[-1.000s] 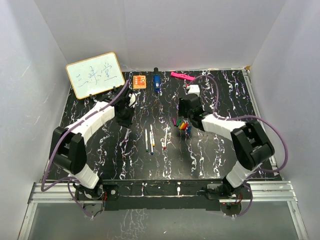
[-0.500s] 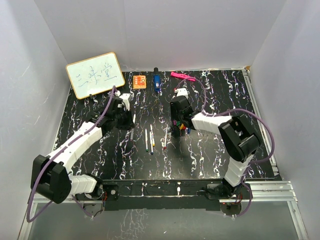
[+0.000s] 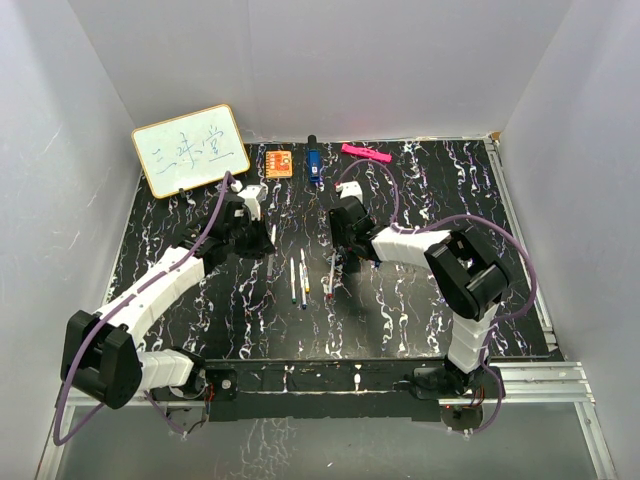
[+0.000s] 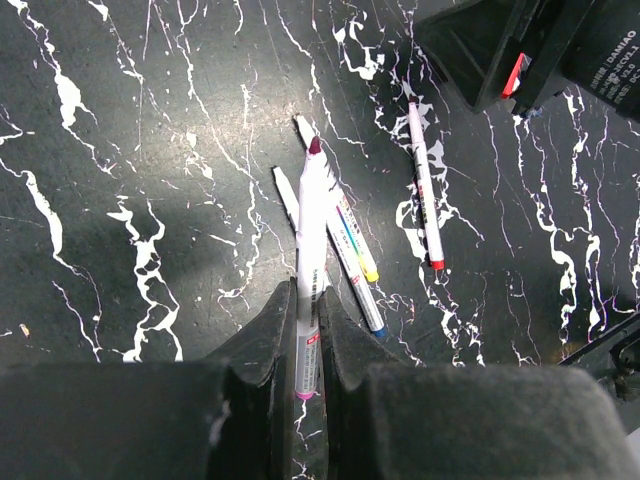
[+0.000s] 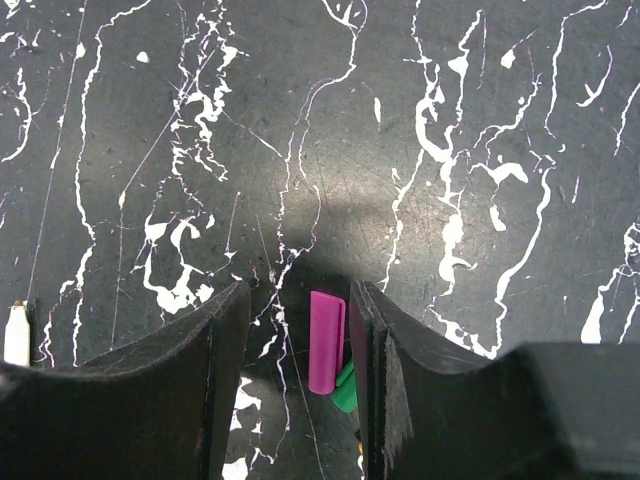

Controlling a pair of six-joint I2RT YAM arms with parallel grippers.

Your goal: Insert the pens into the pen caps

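Left claw: your left claw (image 4: 308, 300) is clamped tight on the purple-tipped pen (image 4: 311, 220), low on its barrel, with the tip pointing away from the wrist
Right claw: your right claw (image 5: 300, 298) stands parted over the surface (image 3: 420, 300), gripping nothing, with the purple cap (image 5: 325, 342) lying between its fingers, close to the right one
Caps: a green cap (image 5: 346, 390) lies just behind the purple one, partly hidden; you cannot make out the other caps under the claw
Loose pens: beyond the held pen, three pens (image 4: 345, 240) lie side by side on the surface, and a red-ended pen (image 4: 424, 180) lies apart from them, nearer the right arm
Held pen: white barrel, dark purple tip, pink band at the end inside the fingers
Back edge: whiteboard (image 3: 190, 150), orange block (image 3: 279, 163), blue marker (image 3: 313, 165) and pink bar (image 3: 365, 153), all well apart from both claws
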